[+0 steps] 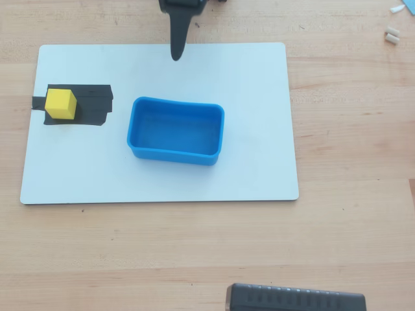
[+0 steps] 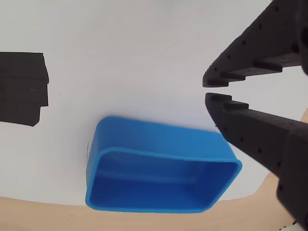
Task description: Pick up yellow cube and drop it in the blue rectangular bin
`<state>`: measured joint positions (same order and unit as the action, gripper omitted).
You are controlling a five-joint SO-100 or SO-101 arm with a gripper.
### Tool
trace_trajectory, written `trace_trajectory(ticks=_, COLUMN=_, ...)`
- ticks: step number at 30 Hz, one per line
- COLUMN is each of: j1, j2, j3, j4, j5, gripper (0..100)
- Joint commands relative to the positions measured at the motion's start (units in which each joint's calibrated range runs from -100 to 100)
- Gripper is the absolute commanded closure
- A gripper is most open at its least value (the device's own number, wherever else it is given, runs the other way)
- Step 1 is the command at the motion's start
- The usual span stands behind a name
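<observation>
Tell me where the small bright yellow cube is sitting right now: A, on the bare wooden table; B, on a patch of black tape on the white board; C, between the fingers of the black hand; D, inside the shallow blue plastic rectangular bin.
B: in the overhead view the small bright yellow cube rests on the patch of black tape, left of the empty shallow blue plastic rectangular bin.

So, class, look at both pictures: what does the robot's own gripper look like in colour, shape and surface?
The gripper is matte black plastic. In the wrist view its two fingers are thick, taper toward the tips, and carry small round holes and stepped ridges. In the overhead view it shows as a narrow, dark, pointed shape. No cables or markings are visible.
</observation>
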<state>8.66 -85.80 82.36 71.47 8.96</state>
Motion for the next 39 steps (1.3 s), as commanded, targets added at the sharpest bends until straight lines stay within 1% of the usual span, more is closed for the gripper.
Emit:
trace_trajectory(ticks=1, j1=2.23, j2=13.76, j3=-16.64, j4=1.45, j5=1.03, gripper=100)
trace_trajectory(ticks=4, j1=5.49, j2=26.21, j3=-26.09, j4=1.61, j5=3.17, gripper=100)
trace_trajectory(ticks=9, j1=13.73, j2=44.13, j3=-42.73, j4=3.35, j5=6.84, gripper=100)
trace_trajectory(ticks=16, j1=22.99, j2=66.43, j3=-63.55, j4=3.76, j5=10.35, gripper=99)
trace_trajectory(ticks=23, j1=28.39, j2=78.41, j3=-76.64, j4=2.85, j5=14.11, gripper=99)
trace_trajectory(ticks=28, j1=28.05, j2=79.99, j3=-77.64, j4=1.86, j5=16.07, gripper=99)
trace_trajectory(ticks=32, j1=27.53, j2=81.38, j3=-77.27, j4=0.71, j5=15.53, gripper=92)
trace_trajectory(ticks=36, j1=29.42, j2=83.43, j3=-76.91, j4=-0.20, j5=14.90, gripper=75)
trace_trajectory(ticks=39, j1=29.76, j2=83.89, j3=-76.82, j4=-0.12, j5=15.09, gripper=68)
